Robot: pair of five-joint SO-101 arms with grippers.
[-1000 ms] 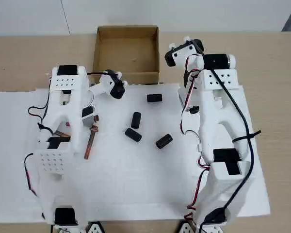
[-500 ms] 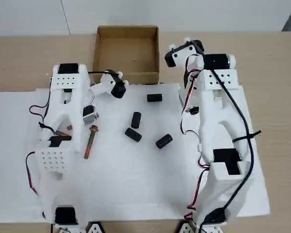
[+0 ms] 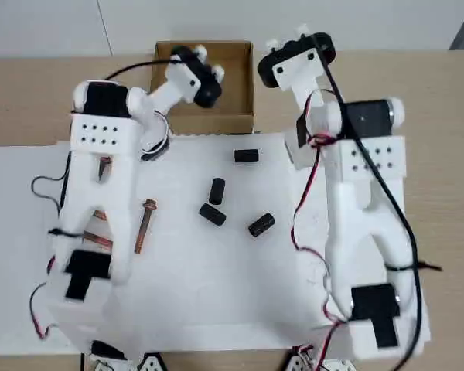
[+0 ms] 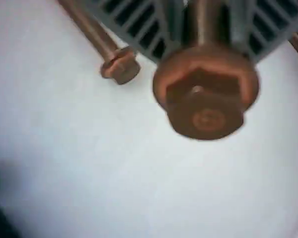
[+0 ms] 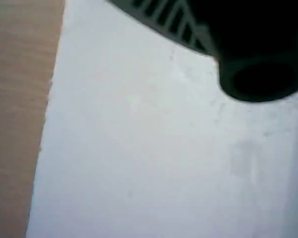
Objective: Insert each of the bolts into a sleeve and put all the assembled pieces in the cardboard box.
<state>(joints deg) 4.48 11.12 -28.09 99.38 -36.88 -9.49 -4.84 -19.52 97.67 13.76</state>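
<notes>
Left tool [image 4: 203,27] grips a bolt [image 4: 206,96] by its shank; right tool [image 5: 233,34] clamps a sleeve [image 5: 260,72], both over the white sheet [image 4: 89,173]. Best to align shank with bore squarely, then push slowly, keeping both grips firm.

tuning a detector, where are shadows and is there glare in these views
High view: even light, only faint shadows beside the four loose sleeves on the white sheet, no glare. Left wrist view: dull highlight on the held bolt head, sheet darkens toward one corner. Right wrist view: held sleeve reads flat black.
</notes>
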